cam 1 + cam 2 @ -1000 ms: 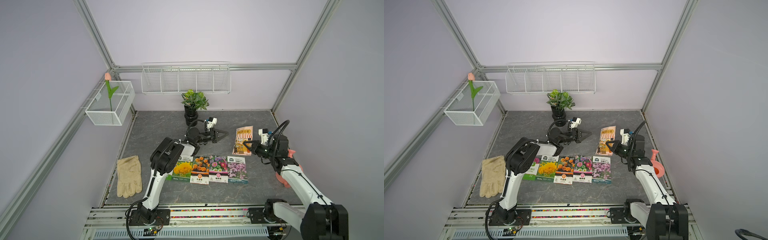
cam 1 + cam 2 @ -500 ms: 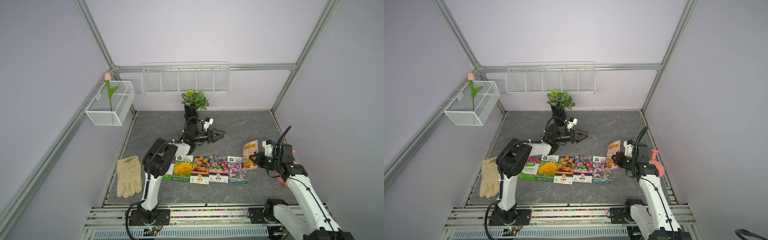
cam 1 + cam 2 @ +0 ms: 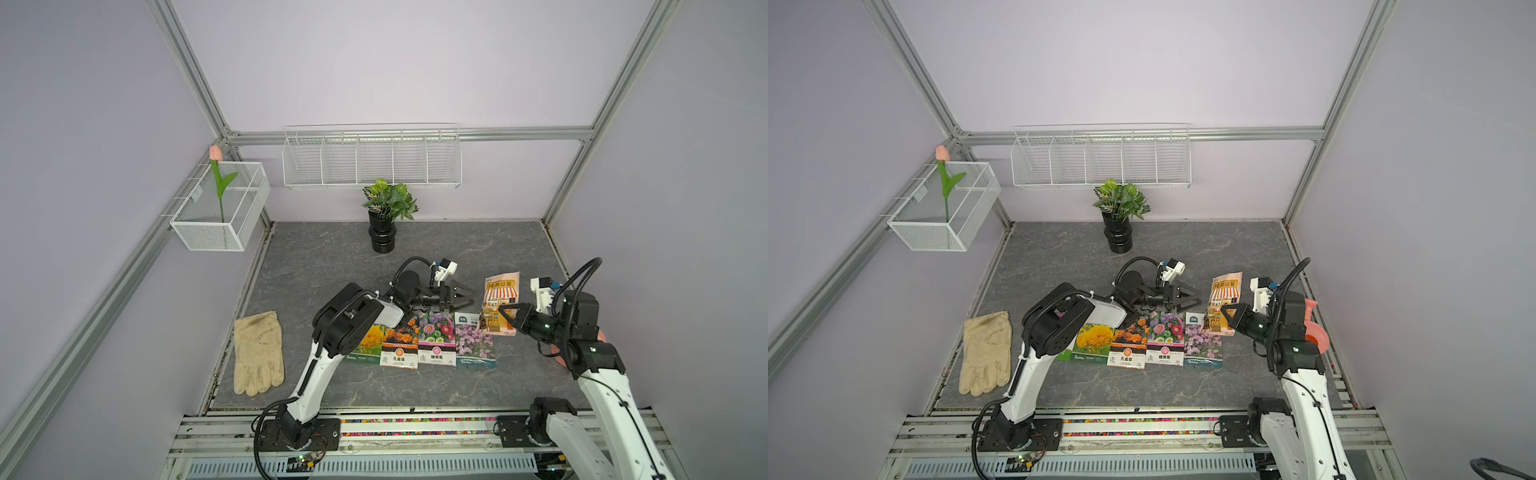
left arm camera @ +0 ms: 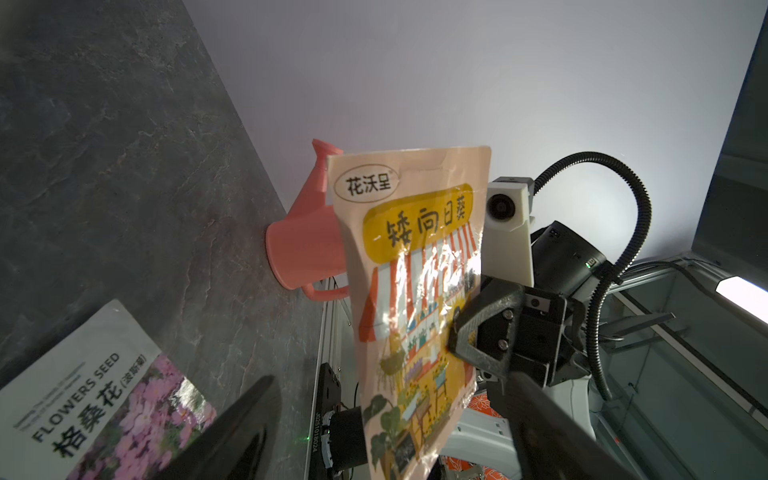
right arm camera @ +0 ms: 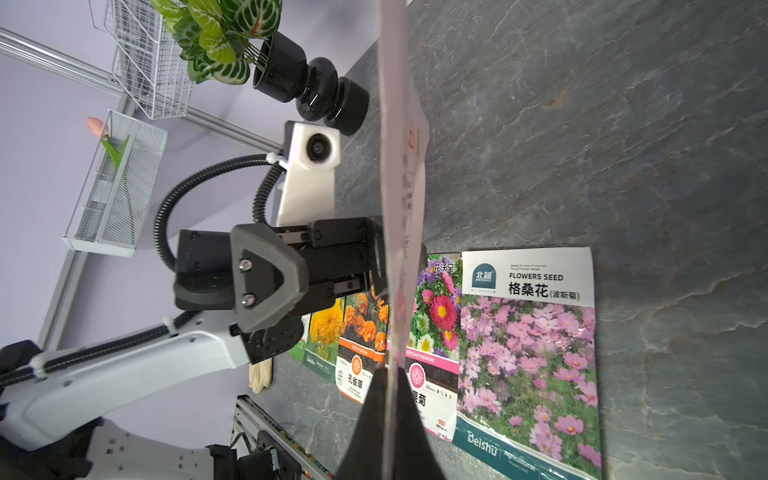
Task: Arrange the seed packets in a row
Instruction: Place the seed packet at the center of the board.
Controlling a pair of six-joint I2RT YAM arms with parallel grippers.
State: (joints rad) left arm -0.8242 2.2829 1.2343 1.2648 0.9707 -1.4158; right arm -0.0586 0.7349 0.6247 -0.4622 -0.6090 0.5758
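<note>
Lower centre, grey tabletop [image 3: 332, 266]: seed packets [image 3: 1142, 345] side by side in a row: green packet [image 3: 1064, 354] (edge only), yellow packet [image 3: 370, 340], orange packet [image 3: 400, 345], mixed pink packet [image 3: 436, 338], lilac packet [image 3: 473, 347].
Lower left: cream glove [image 3: 257, 353].
Right gripper [image 3: 505, 311]: clamped on the beige shopfront packet [image 3: 500, 303], upright at the row's right end.
Left gripper [image 3: 463, 300]: jaws spread, holding nothing, just behind the row.
Centre: black vase [image 3: 382, 235] containing a leafy plant [image 3: 388, 199].
Upper left: mesh basket [image 3: 216, 237] containing one tulip [image 3: 218, 183].

Yellow packet [image 3: 372, 338], orange packet [image 3: 400, 345], pink packet [image 3: 436, 336], lilac packet [image 3: 473, 345], flat side by side, beige shopfront packet [image 3: 500, 299] raised upright
</note>
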